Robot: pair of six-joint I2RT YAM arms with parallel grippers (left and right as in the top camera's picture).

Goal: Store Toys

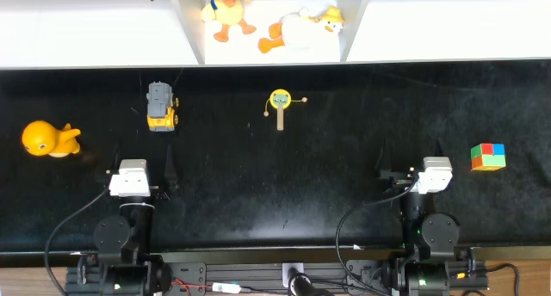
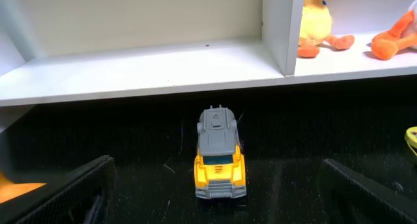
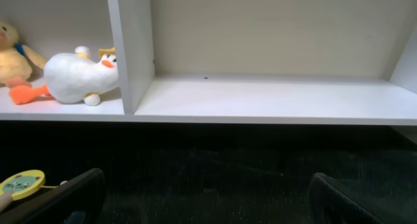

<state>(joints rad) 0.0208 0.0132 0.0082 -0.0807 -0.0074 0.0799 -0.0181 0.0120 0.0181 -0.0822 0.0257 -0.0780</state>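
Observation:
A grey and yellow toy truck [image 1: 161, 106] [image 2: 219, 154] stands on the black table, just ahead of my left gripper [image 1: 142, 161], which is open and holds nothing. A yellow rattle drum [image 1: 281, 102] [image 3: 21, 183] lies near the table's middle. An orange-yellow duck toy [image 1: 48, 139] sits at the far left, and a coloured cube [image 1: 487, 157] at the far right. My right gripper [image 1: 411, 161] is open and holds nothing, well above bare table with its fingers [image 3: 68, 196] spread wide. A yellow plush duck [image 1: 226, 9] and a white plush duck [image 1: 297, 29] [image 3: 79, 77] lie in the shelf's middle compartment.
A white shelf [image 1: 103, 38] runs along the table's far edge, split by upright dividers [image 3: 132, 48]. Its left compartment [image 2: 143, 64] and right compartment [image 3: 273, 97] hold nothing. Black table lies open between the toys.

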